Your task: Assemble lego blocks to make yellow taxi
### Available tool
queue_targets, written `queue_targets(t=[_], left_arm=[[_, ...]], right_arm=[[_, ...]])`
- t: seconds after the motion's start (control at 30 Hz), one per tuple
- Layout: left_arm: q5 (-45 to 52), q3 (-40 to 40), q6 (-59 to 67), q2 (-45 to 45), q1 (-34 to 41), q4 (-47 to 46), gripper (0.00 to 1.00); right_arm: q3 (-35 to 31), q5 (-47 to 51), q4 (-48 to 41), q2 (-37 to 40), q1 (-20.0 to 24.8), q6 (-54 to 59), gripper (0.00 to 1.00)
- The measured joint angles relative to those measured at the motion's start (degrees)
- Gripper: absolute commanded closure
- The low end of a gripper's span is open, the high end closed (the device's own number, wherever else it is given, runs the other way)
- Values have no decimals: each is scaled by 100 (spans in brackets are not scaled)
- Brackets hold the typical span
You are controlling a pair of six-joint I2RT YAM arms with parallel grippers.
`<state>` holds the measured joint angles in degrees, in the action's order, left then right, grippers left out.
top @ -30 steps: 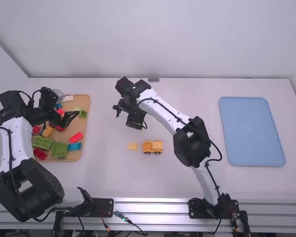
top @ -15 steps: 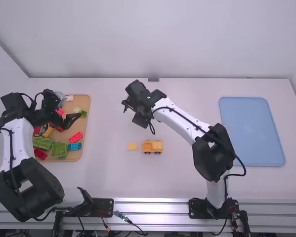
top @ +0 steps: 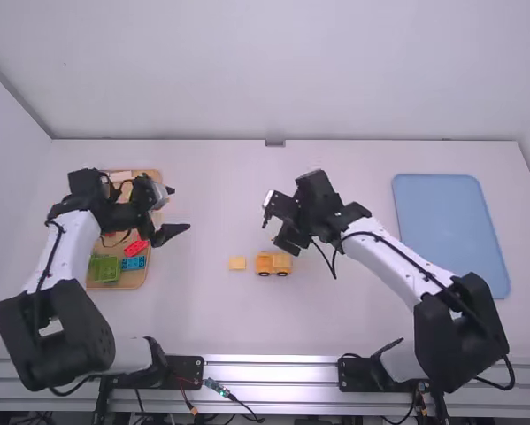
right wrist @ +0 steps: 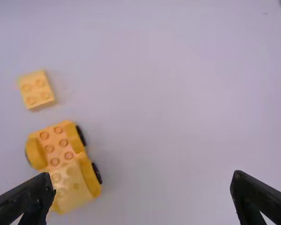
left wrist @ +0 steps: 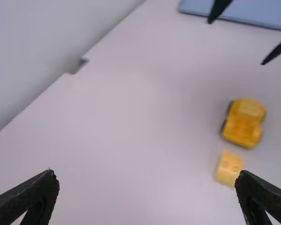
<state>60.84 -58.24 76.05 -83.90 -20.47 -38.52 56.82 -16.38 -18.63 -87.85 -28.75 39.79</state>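
Note:
My left gripper (top: 178,212) is open over the right edge of the block tray, left of the yellow blocks. In the left wrist view my left gripper (left wrist: 147,180) has nothing between its fingers. My right gripper (top: 274,221) hangs just behind the yellow car (top: 273,264). The right wrist view shows my right gripper (right wrist: 142,180) wide open and holding nothing, with the car (right wrist: 65,164) by its left finger. The car stands on its black wheels. A loose yellow block (top: 237,263) lies a short way left of the car, not touching it.
A tan tray (top: 123,283) with green, red and blue blocks lies at the left, partly under the left arm. A blue tray (top: 452,235) lies at the right. A wall stands along the table's back edge.
The left gripper has moved right, from over the tray's blocks to its right edge. My right gripper has moved right and nearer the car. The car and loose block have not moved.

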Motion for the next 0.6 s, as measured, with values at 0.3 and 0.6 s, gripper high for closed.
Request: queue_targets(t=[0.3,0.6], left_arm=[[-295,1438,201,2,1491,1462,1],[-203,2608,225,2,1598,2951,1]], right_arm=[[-887,-1799,221,28,887,966,1],[-949,-2337,326,33,1266,1207,1]])
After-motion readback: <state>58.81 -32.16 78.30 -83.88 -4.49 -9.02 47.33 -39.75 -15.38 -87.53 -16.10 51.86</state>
